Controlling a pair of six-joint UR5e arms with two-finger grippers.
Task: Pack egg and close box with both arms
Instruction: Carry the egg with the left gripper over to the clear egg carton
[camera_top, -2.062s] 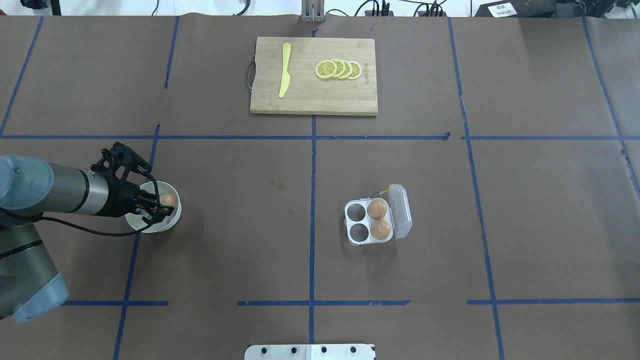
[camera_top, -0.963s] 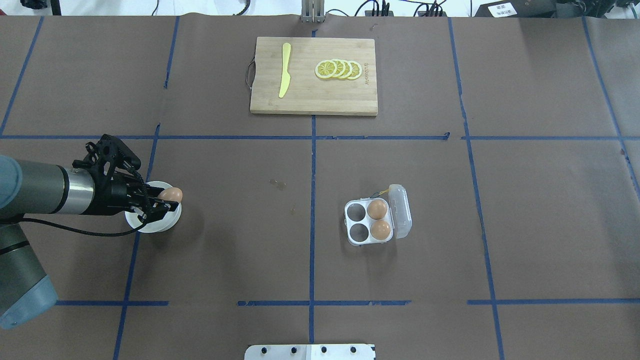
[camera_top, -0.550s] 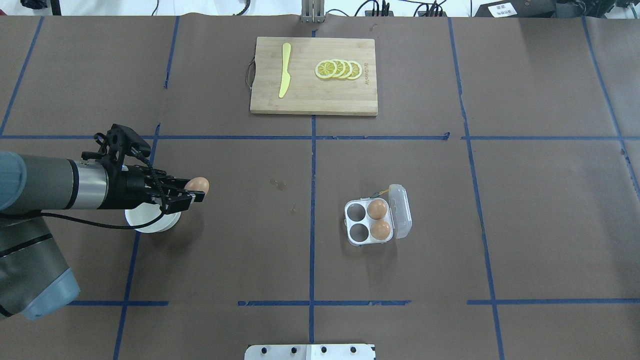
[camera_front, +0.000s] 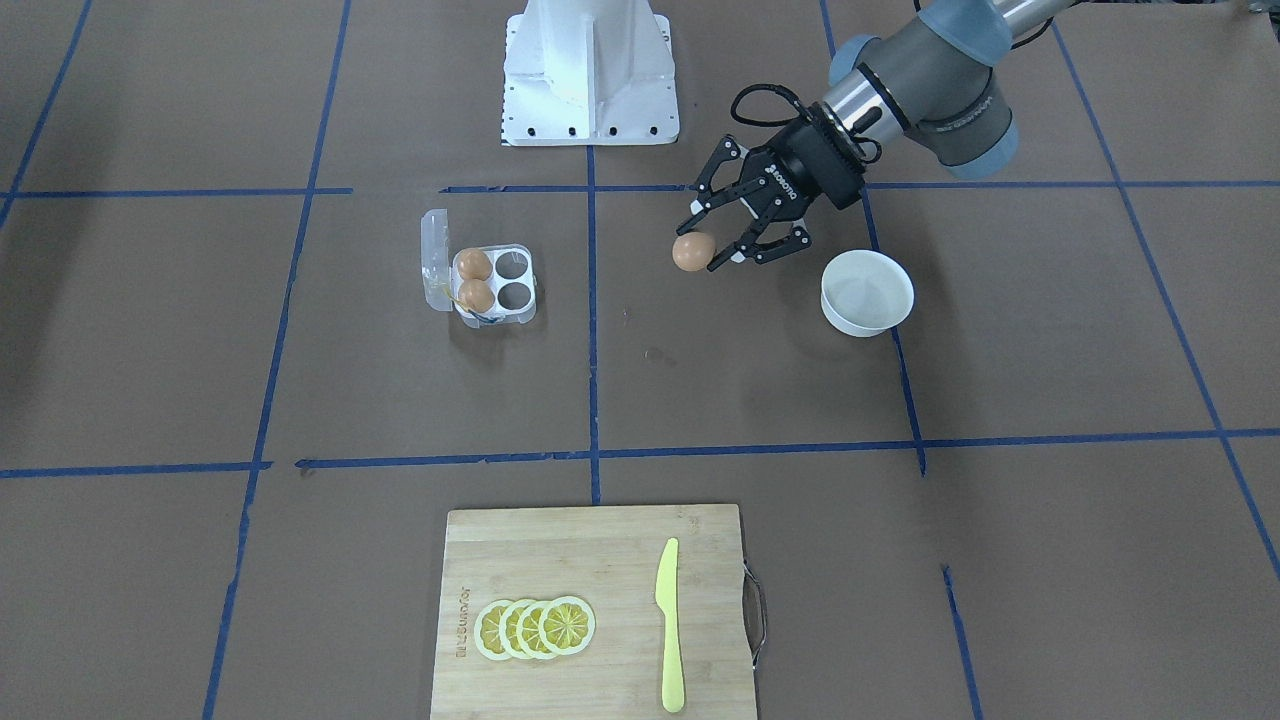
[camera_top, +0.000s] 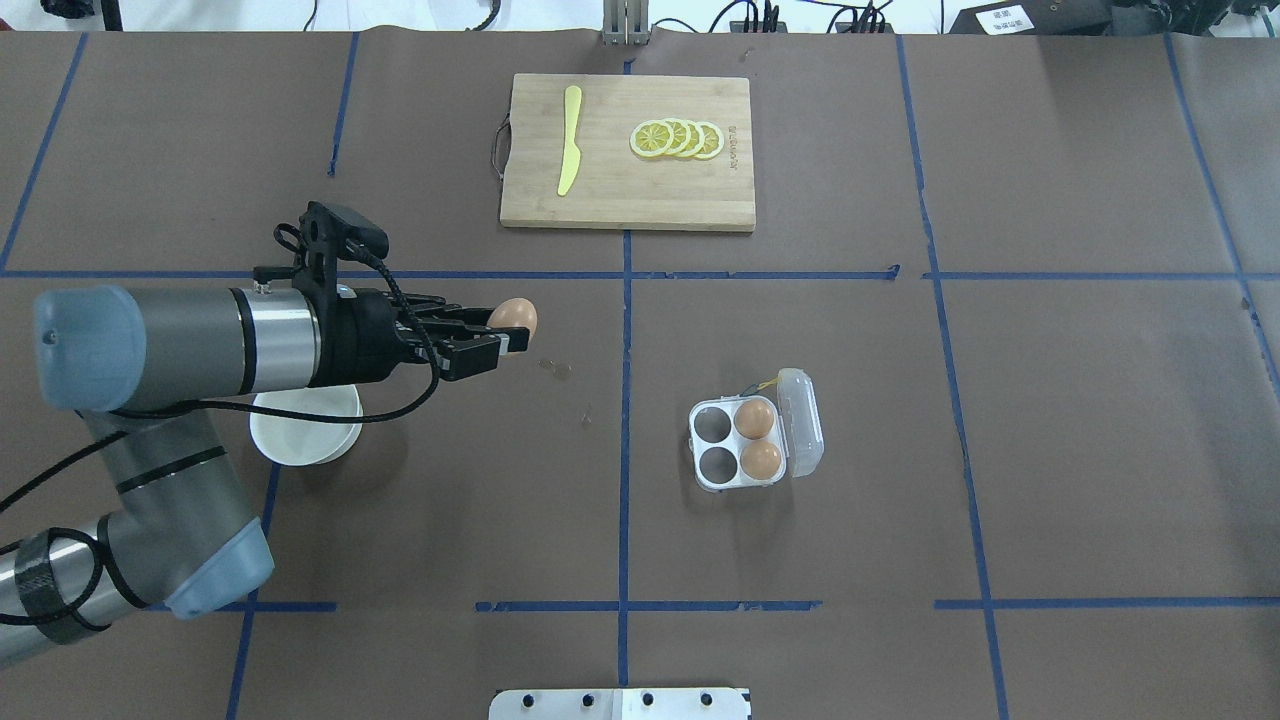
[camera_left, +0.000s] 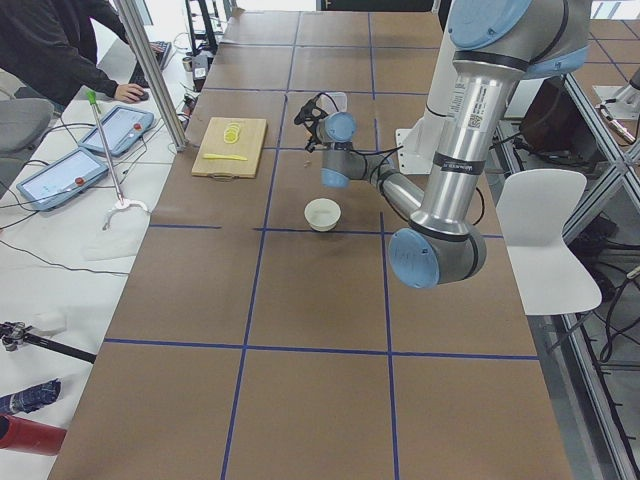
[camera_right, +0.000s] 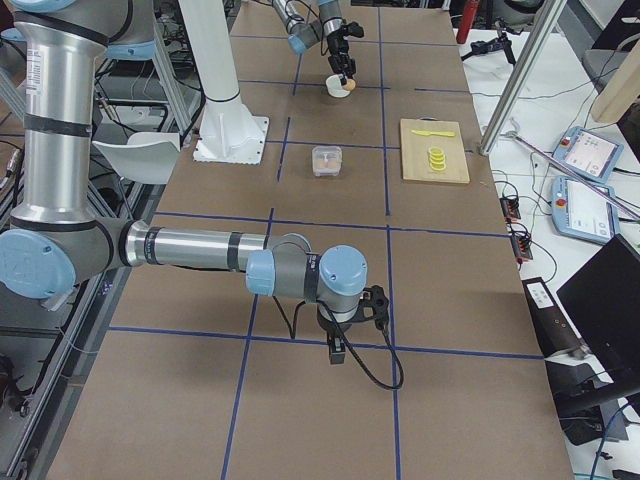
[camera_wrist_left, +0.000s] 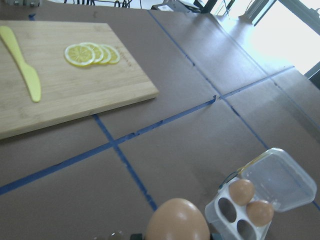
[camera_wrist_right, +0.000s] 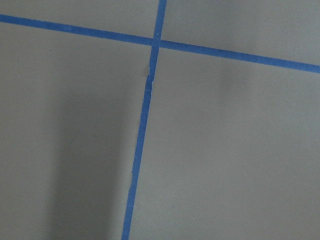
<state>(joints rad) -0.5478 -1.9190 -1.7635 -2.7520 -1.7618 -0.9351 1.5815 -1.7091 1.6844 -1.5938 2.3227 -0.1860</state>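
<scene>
Egg (camera_top: 514, 317) is clamped at the very fingertips of the left gripper (camera_top: 510, 330). It is in the air over the bare table (camera_top: 900, 450), between bowl (camera_top: 300, 445) and box (camera_top: 715, 443) and well apart from both. Box: lid (camera_top: 805, 420) open, lying to the side away from the arm. Two packed eggs (camera_top: 755, 418) sit in the cells next to the lid. Empty cells (camera_top: 713, 424) are on the near side.

Right gripper (camera_right: 338, 348): parked far down the table; cannot tell if apart or together.

Risks, as judged:
- Slip. The shell is smooth and round and the hold is shallow, so a jerk in transit could roll the egg out; a fall to the table likely cracks it.
- Crush. More squeeze to stop a slip may break the shell.
- Miss. If the egg comes down off-centre it meets the cell rim. The box looks light and unheld, so it would slide or tip.
- Overshoot. The egg or a finger could knock a packed egg.
- Release too high. The egg would bounce in the cell.
- Closing. With no second hold, the box may skate when the lid is pushed.
</scene>
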